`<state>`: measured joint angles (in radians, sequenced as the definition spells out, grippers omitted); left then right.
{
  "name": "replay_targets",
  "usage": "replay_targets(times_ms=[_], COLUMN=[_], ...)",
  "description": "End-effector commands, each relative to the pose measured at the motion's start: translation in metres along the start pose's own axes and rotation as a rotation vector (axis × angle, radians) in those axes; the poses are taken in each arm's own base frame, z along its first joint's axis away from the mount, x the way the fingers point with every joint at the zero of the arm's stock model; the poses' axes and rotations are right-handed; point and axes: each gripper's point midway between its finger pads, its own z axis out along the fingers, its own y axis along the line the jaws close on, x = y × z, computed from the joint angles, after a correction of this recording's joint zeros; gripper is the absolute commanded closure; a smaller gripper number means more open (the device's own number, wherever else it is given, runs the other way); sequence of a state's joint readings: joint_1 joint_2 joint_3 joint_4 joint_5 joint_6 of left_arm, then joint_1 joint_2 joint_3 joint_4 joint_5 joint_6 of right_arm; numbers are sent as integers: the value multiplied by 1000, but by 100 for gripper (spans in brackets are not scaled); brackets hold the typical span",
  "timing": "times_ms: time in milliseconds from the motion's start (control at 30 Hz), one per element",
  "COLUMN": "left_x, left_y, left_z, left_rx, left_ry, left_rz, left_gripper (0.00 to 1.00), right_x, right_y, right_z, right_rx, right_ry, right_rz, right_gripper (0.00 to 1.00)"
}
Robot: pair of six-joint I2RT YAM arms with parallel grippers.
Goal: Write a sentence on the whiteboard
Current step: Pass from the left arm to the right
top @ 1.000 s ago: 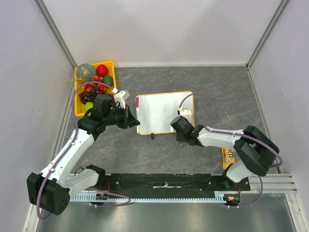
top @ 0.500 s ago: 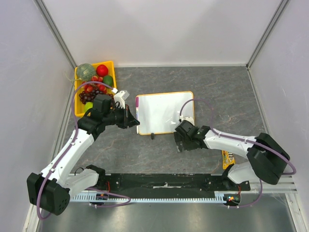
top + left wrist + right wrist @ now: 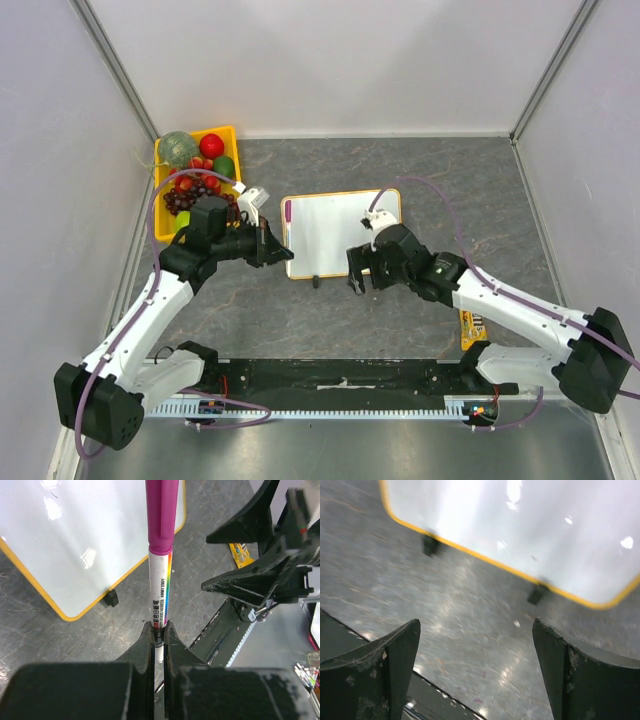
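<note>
Two arms reach inward over the table (image 3: 450, 180). The left hand (image 3: 159, 635) is clamped on the white barrel of a marker (image 3: 161, 555), whose magenta cap lies at the left edge of the whiteboard (image 3: 335, 230). The board lies flat mid-table, between the hands. The right hand (image 3: 475, 627) has its jaws spread wide and holds nothing. It is raised well above the board's near long edge, where two black clips (image 3: 431, 544) project. A yellow bin (image 3: 228, 134) of fruit sits far left. A yellow packet (image 3: 470, 326) lies near the right arm. The table is grey and stone-patterned, with pale walls around it.
</note>
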<state>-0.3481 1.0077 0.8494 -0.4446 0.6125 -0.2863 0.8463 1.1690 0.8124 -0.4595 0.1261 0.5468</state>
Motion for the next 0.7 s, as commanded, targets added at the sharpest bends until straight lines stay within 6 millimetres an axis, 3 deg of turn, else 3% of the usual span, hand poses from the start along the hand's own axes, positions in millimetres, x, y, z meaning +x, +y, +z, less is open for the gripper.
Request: replay_targets(times_ms=[0,200,267,433,667], left_x=[-7,-1,0,1,2], left_y=[-26,-48,-55,-67,-77], left_z=[-5,-7,-9,-14,-19], left_rx=[144,300,350,420,484], left_ry=[-34,-7,4,-5,-8], left_rz=[55,71,76,99,115], left_gripper=[98,98,98,98,98], right_x=[-77,-130,-135,-141,-154], right_y=[43,84,99,146,167], right_z=[-19,-55,-62,-82,-92], right_rx=[-200,-439,-528,-823,-953], right_ry=[-221,-429,-452,-483,-501], right_rz=[-84,-192,-210,-240,-213], right_gripper=[2,2,10,16,21])
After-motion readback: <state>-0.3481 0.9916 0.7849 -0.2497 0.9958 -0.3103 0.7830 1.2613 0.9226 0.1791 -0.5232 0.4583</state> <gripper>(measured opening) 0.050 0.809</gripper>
